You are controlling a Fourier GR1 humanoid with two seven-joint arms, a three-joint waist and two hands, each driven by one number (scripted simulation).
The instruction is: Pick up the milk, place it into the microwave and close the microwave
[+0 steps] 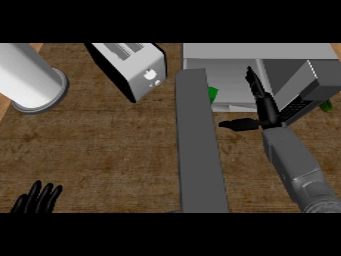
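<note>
The microwave [261, 52] stands at the back right with its grey door [201, 150] swung open toward me. A green and pale shape [214, 95], seemingly the milk carton, lies just inside the cavity next to the door's hinge end and is mostly hidden. My right hand [265, 111] is at the opening with straight fingers pointing into the cavity and the thumb stretched left. It is open, holds nothing and is a little right of the carton. My left hand [37, 199] rests open at the lower left, fingers up.
A silver toaster [132, 67] stands at the back, left of the door. A large white cylinder [21, 75] is at the back left. The wooden counter [99, 150] stretches between them and my left hand. A small green bit [326, 106] shows right of the microwave.
</note>
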